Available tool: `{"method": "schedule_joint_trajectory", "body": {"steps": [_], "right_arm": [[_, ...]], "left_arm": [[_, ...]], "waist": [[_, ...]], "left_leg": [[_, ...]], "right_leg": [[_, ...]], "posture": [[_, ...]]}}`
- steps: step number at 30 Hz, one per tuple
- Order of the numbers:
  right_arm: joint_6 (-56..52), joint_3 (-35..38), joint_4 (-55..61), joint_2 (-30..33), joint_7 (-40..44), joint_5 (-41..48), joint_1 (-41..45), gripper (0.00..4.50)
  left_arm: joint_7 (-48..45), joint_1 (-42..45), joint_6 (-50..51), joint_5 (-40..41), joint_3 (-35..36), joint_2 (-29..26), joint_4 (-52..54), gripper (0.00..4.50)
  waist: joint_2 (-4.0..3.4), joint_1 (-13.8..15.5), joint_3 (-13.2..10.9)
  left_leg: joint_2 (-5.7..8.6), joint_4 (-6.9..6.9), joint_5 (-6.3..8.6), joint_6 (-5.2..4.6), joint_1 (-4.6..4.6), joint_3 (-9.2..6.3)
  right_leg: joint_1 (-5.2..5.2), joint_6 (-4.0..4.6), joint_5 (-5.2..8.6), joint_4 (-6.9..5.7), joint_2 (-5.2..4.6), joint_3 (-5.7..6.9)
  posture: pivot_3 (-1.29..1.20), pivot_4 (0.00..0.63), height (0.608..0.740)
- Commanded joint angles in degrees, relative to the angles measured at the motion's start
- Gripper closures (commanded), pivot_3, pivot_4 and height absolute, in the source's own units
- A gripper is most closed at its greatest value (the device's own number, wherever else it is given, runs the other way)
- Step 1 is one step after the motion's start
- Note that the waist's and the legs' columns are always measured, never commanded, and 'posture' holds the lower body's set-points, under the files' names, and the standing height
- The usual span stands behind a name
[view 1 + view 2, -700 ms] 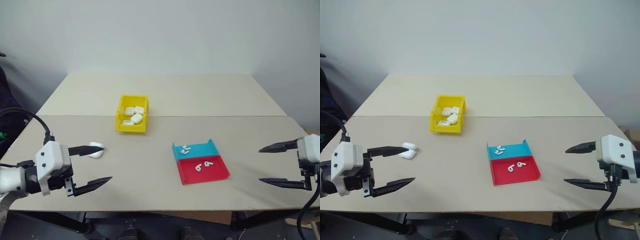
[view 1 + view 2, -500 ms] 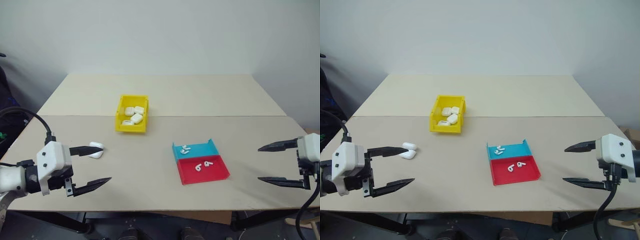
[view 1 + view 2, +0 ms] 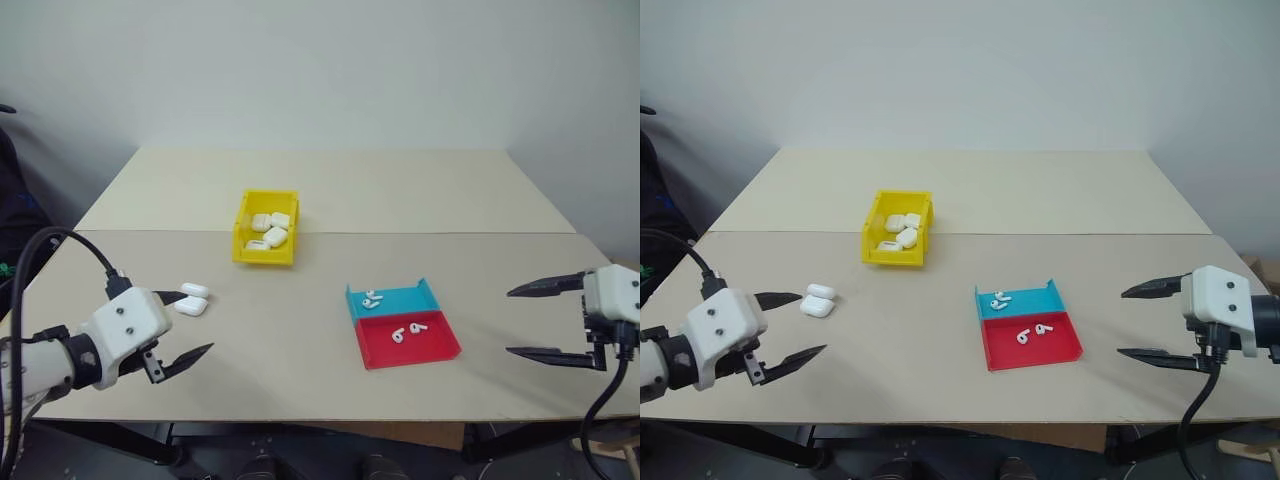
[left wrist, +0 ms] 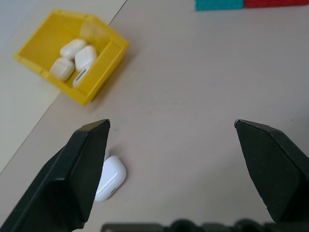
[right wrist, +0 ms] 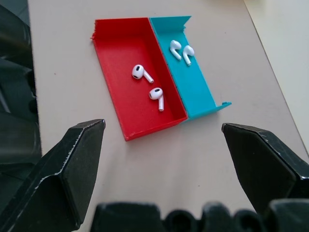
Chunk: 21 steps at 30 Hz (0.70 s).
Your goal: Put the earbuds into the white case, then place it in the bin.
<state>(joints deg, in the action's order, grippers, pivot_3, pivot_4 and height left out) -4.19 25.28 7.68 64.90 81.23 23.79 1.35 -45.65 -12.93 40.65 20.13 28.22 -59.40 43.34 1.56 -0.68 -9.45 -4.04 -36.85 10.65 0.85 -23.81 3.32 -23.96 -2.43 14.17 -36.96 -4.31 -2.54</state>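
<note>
- The white case (image 3: 818,301) lies on the table (image 3: 940,330) toward the robot's left, with its lid apparently open. It sits apart from the bin, which suggests it is laid out to be loaded before it goes anywhere.
- The left gripper (image 3: 788,326) hangs just in front of that case with its two fingers spread wide and nothing between them. It points forward and toward the middle, so the case falls in line with one finger in the left wrist view (image 4: 110,178). That looks like a stance ready for a reach.
- The earbuds (image 5: 148,84) rest in a shallow tray (image 3: 1028,327), one pair in the red half and another pair (image 5: 181,50) in the blue half. The split tray probably keeps the pairs sorted and stops the small pieces from rolling.
- The right gripper (image 3: 1140,322) hovers off the tray's right side, fingers wide apart and empty, aimed inward at the tray. It is the nearer tool for picking up an earbud.
- The bin (image 3: 898,228) stands farther back near the table seam and already holds several white cases (image 4: 76,58). It serves as the final drop spot, out of the way of the working area.
</note>
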Motion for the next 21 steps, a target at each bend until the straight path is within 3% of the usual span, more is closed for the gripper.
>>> {"method": "schedule_joint_trajectory", "body": {"steps": [1, 4, 8, 12, 16, 21], "right_arm": [[0.52, 1.10, 0.75, 0.13, -0.60, 0.19, -0.34, 0.03], [0.70, 0.38, 0.59, -0.08, -1.45, -0.75, -0.66, 0.03], [-0.26, -1.17, 0.73, -0.38, -3.15, -1.07, 0.13, 0.03], [-1.58, -3.13, 2.17, -1.17, -4.79, -0.84, 0.26, 0.03], [-3.13, -4.66, 3.90, -1.84, -6.31, -0.39, 0.38, 0.03], [-4.03, -4.50, 4.48, -2.01, -7.47, -0.48, -0.10, 0.03]], "left_arm": [[4.84, 6.19, 14.36, -0.47, -3.05, -4.83, -0.47, 0.00], [7.06, 19.52, 30.28, 2.72, -9.66, -8.05, -6.47, 0.00], [7.27, 33.29, 41.41, 3.94, -20.72, -11.00, -12.56, 0.00], [5.54, 46.96, 47.17, 4.62, -32.20, -11.58, -22.16, 0.00], [3.69, 61.45, 51.44, 5.36, -41.22, -6.78, -35.66, 0.00], [1.19, 71.27, 51.17, 4.51, -50.93, -3.65, -47.84, 0.00]], "waist": [[-0.02, 0.06, 0.01], [0.03, 0.15, -0.02], [0.04, -0.22, -0.02], [0.12, -0.20, -0.06], [0.12, 0.00, -0.06], [0.15, 0.04, -0.08]], "left_leg": [[0.01, 0.00, 0.00, 0.00, 0.00, 0.01], [0.03, -0.01, 0.00, 0.00, 0.00, -0.01], [0.04, 0.00, 0.00, 0.00, 0.02, -0.02], [0.04, 0.03, 0.00, -0.01, -0.03, -0.05], [0.05, 0.00, 0.00, -0.01, -0.06, -0.09], [0.08, -0.05, 0.00, -0.01, -0.20, -0.13]], "right_leg": [[-0.01, -0.01, 0.00, 0.00, -0.02, -0.01], [0.03, -0.12, -0.04, -0.02, -0.02, 0.01], [0.02, -0.38, -0.17, -0.05, 0.00, 0.00], [-0.06, -0.35, -0.16, -0.13, 0.06, -0.01], [-0.05, -0.36, -0.16, -0.13, 0.09, 0.00], [-0.09, -0.37, -0.17, -0.12, 0.07, 0.02]], "posture": [[0.00, 0.150, 0.740], [0.00, 0.150, 0.740], [0.00, 0.150, 0.740], [0.00, 0.150, 0.740], [0.00, 0.150, 0.740], [0.00, 0.150, 0.740]]}}
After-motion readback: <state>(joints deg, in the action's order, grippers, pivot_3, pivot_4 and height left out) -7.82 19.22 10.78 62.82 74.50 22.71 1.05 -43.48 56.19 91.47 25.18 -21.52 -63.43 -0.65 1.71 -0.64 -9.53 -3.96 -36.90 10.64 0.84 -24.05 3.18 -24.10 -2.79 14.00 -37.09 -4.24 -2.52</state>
